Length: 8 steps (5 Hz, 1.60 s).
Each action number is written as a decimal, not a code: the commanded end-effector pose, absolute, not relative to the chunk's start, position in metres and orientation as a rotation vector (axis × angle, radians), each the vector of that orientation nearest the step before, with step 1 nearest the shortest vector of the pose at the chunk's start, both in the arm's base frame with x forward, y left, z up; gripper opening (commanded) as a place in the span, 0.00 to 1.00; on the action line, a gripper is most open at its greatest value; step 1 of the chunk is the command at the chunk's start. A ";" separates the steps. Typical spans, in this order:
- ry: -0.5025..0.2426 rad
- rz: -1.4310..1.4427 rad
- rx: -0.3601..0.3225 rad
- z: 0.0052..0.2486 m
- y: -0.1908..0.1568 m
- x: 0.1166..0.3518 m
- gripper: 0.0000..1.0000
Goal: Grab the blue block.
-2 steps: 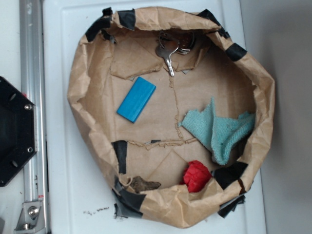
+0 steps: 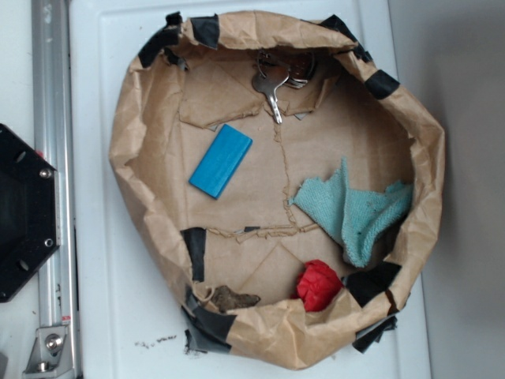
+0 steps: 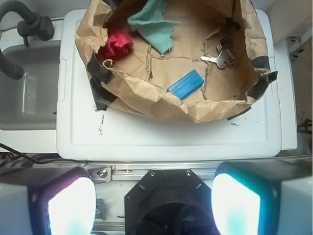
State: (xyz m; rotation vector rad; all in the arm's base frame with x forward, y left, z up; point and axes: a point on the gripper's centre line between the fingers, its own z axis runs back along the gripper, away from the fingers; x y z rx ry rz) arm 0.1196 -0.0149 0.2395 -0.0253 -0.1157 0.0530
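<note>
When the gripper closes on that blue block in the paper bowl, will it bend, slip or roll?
The blue block looks like a rigid slab with straight edges, so it probably won't bend. Its smooth faces may be slightly slippery. It lies flat on the paper bowl, so rolling seems unlikely.

Paper bag (image 2: 142, 158) holds keys (image 2: 276, 83); teal cloth (image 2: 355, 209); red ball (image 2: 319, 284).
</note>
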 end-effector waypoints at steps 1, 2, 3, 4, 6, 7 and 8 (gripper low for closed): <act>-0.126 0.401 -0.019 0.146 0.007 0.217 1.00; -0.100 0.525 -0.050 0.126 0.026 0.238 1.00; -0.057 0.590 -0.042 0.101 0.039 0.237 1.00; -0.031 0.607 -0.032 0.079 0.035 0.225 1.00; -0.066 0.604 -0.116 0.032 0.033 0.211 1.00; -0.124 0.611 -0.175 0.009 0.037 0.219 1.00; -0.107 0.586 -0.149 0.008 0.028 0.233 1.00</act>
